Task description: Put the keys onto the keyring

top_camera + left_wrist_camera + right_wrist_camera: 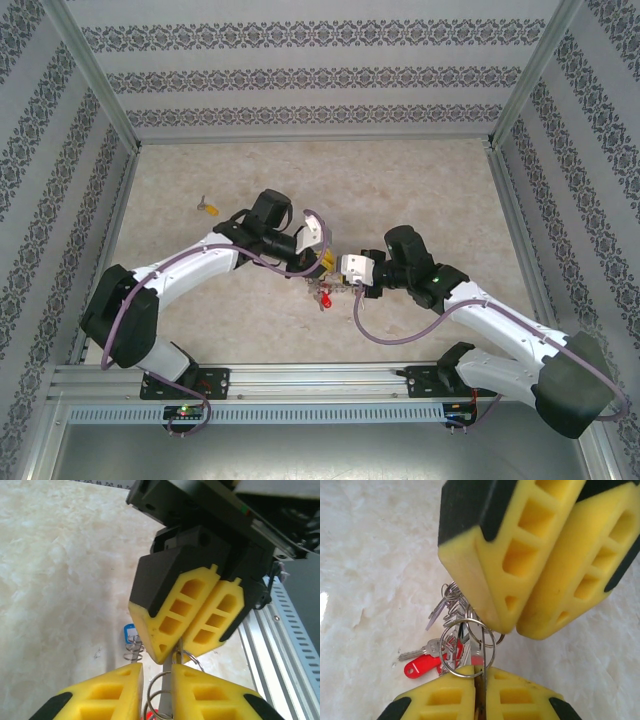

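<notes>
The left gripper [157, 674] and right gripper [481, 672] meet tip to tip at mid-table over the keyring [322, 290], with open table [200, 300] all around and the walls [60, 150] well off. From above, a lone yellow-headed key [208, 207] lies far back left. The right gripper pinches a keyring loop, and its camera catches a red tag [419, 666]. The left gripper's fingers stand slightly apart with wire in the gap, and its camera shows a blue tag [129, 631] and the near rail [280, 645].

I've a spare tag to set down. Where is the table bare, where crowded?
Bare: the strip along the back wall and the right side past the right arm. One yellow key lies far left. Crowded: mid-table, where left tool and right tool meet at the keyring.
</notes>
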Robot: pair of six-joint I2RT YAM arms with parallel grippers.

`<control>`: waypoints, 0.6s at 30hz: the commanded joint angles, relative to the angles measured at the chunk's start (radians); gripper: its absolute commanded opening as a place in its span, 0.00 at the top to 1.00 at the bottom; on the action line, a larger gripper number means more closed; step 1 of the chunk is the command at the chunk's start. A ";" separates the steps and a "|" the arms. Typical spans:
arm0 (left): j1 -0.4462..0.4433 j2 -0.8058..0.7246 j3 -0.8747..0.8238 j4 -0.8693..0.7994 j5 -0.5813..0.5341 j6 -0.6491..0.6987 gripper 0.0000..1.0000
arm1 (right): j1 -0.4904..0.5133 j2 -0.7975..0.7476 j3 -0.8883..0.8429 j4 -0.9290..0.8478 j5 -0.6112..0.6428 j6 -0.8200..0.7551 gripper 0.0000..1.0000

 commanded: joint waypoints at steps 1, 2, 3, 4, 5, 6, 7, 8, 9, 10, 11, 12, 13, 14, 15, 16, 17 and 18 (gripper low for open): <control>0.007 0.008 0.051 -0.198 0.080 0.128 0.77 | -0.020 -0.012 0.007 0.091 -0.045 0.018 1.00; 0.008 0.006 0.056 -0.211 0.075 0.140 0.77 | -0.021 -0.010 0.008 0.091 -0.051 0.018 1.00; 0.009 0.000 0.056 -0.221 0.072 0.153 0.77 | -0.022 -0.007 0.010 0.090 -0.057 0.019 1.00; 0.009 -0.009 0.053 -0.228 0.068 0.175 0.77 | -0.024 -0.006 0.013 0.085 -0.069 0.019 1.00; 0.010 -0.023 0.049 -0.227 0.062 0.190 0.77 | -0.027 -0.002 0.018 0.080 -0.084 0.019 1.00; 0.010 -0.041 0.042 -0.239 0.060 0.227 0.77 | -0.031 0.001 0.026 0.067 -0.102 0.020 1.00; 0.010 -0.063 0.036 -0.266 0.064 0.303 0.76 | -0.037 0.009 0.037 0.049 -0.125 0.019 1.00; 0.009 -0.085 0.025 -0.266 0.063 0.351 0.72 | -0.039 0.011 0.044 0.043 -0.136 0.020 1.00; 0.009 -0.112 0.004 -0.227 0.039 0.352 0.66 | -0.042 0.017 0.051 0.032 -0.145 0.017 1.00; 0.006 -0.142 -0.019 -0.181 0.010 0.349 0.50 | -0.042 0.020 0.058 0.022 -0.154 0.015 1.00; 0.002 -0.165 -0.037 -0.146 -0.019 0.359 0.30 | -0.044 0.022 0.062 0.017 -0.160 0.015 1.00; -0.006 -0.190 -0.058 -0.117 -0.047 0.384 0.13 | -0.047 0.026 0.067 0.010 -0.170 0.013 1.00; -0.015 -0.212 -0.074 -0.092 -0.082 0.417 0.00 | -0.049 0.029 0.071 0.002 -0.180 0.013 1.00; -0.025 -0.226 -0.085 -0.073 -0.116 0.437 0.00 | -0.050 0.032 0.074 -0.004 -0.188 0.013 1.00; -0.035 -0.239 -0.090 -0.064 -0.153 0.467 0.00 | -0.052 0.036 0.078 -0.009 -0.201 0.013 1.00; -0.050 -0.246 -0.092 -0.055 -0.194 0.499 0.00 | -0.053 0.040 0.081 -0.016 -0.212 0.014 1.00; -0.064 -0.250 -0.091 -0.052 -0.232 0.537 0.00 | -0.054 0.045 0.084 -0.019 -0.224 0.015 1.00; -0.080 -0.249 -0.091 -0.037 -0.274 0.577 0.00 | -0.056 0.049 0.087 -0.024 -0.238 0.016 1.00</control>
